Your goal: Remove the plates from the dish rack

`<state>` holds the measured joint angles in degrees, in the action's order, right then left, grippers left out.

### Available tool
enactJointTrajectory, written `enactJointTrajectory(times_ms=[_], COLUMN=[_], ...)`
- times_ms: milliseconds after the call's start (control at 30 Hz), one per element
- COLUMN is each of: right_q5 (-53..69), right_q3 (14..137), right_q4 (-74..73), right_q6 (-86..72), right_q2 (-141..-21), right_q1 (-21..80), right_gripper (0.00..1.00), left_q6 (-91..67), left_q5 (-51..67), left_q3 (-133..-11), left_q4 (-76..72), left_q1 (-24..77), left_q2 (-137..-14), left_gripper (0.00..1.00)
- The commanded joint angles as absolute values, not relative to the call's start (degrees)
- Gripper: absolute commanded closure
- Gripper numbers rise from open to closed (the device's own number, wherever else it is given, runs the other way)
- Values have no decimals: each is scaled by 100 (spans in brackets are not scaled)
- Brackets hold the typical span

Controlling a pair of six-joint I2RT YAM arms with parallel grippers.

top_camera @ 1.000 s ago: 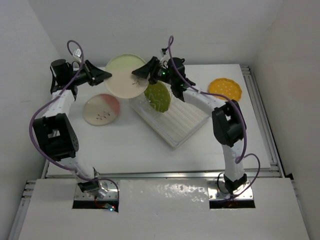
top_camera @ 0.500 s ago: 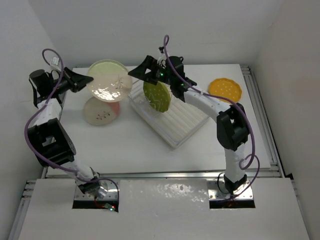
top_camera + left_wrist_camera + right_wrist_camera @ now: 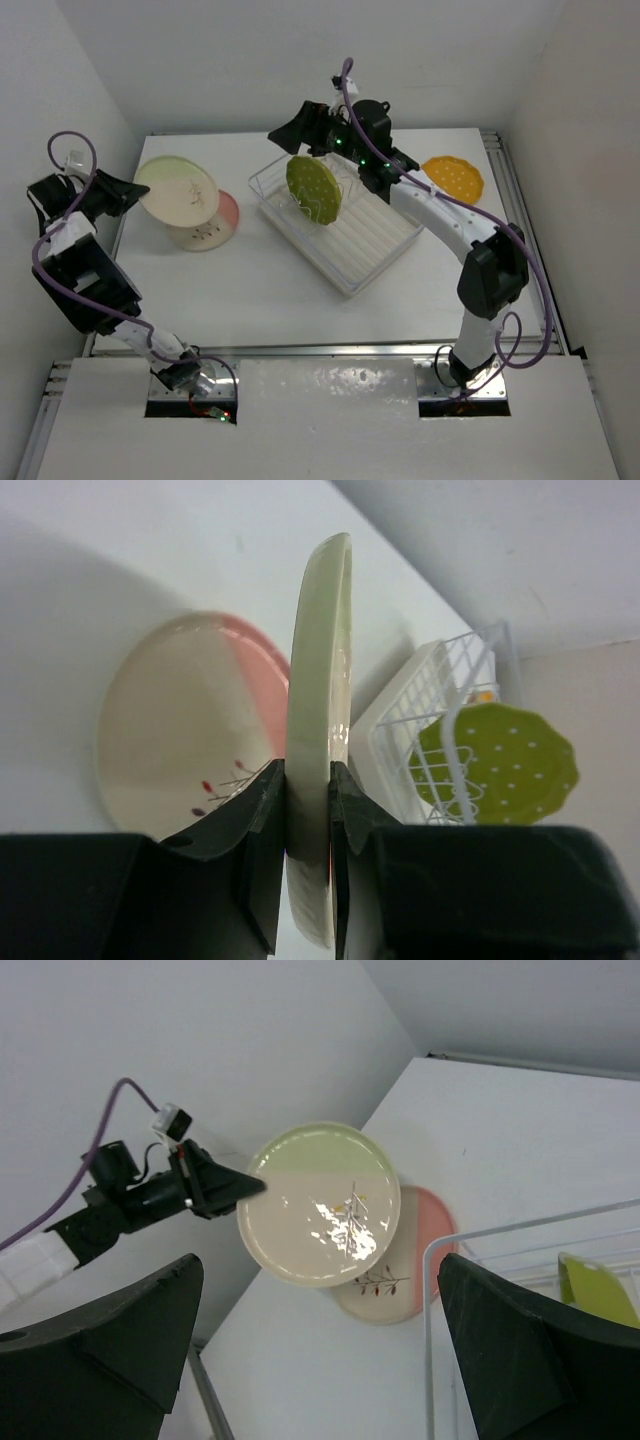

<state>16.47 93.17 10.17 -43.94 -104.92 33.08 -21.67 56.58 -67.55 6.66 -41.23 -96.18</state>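
Swung to nine o'clock, clear of white wire dish rack [image 3: 365, 240], left hand [image 3: 130, 190] clamped on rim of pale green-and-cream round plate [image 3: 178, 190], poised over cream-and-pink plate [image 3: 208, 236] for stacking.

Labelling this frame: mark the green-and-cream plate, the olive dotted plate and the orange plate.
green-and-cream plate [image 3: 320, 1205], right wrist view, middle of its face.
olive dotted plate [image 3: 313, 188], top external view, middle of its face.
orange plate [image 3: 453, 177], top external view, middle of its face.

Raised plate [image 3: 178, 188] over lying plate [image 3: 206, 236], left of dish rack [image 3: 372, 246].
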Motion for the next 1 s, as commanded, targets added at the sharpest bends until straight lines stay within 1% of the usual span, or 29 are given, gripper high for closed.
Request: enactJointTrajectory(times_ms=[0, 200, 400, 500, 533, 600, 633, 700, 867, 900, 967], right_q5=[1538, 1521, 1512, 1503, 1494, 1485, 1477, 1468, 1459, 1459, 1459], right_q3=[9194, 8956, 8903, 8921, 8921, 8930, 8938, 8947, 8991, 9000, 9018], right_q4=[984, 976, 923, 879, 862, 835, 826, 826, 853, 853, 826], right_q6=[-3947, -3902, -3885, -3841, -3815, -3771, -3762, -3727, -3691, -3674, -3648], right_q2=[-10178, -10055, -10020, -9993, -9976, -9967, -9958, -9949, -9958, -9958, -9958], right_q1=[3296, 3296, 3296, 3296, 3296, 3296, 3296, 3296, 3296, 3296, 3296], right_gripper=[1, 1, 1, 1, 1, 1, 1, 1, 1, 1, 1], left_q6=[-2012, -1917, -1626, -1617, -1504, -1293, -1135, -1046, -757, -660, -318], left_q5=[5748, 5599, 5414, 5292, 5213, 4872, 4730, 4448, 4079, 3913, 3640], left_q3=[-6680, -6847, -6697, -6671, -6732, -6872, -7012, -7119, -7286, -7338, -7505], left_q4=[415, 491, 615, 659, 737, 1220, 1378, 1696, 1986, 2186, 2433], left_q1=[-4052, -3947, -3622, -3568, -3577, -3568, -3568, -3568, -3481, -3437, -3306], left_q2=[-9790, -10204, -10467, -10634, -10678, -10827, -10872, -10968, -11056, -11074, -11048], left_gripper=[100, 100, 99, 85, 75, 66, 58, 51, 44, 39, 35])
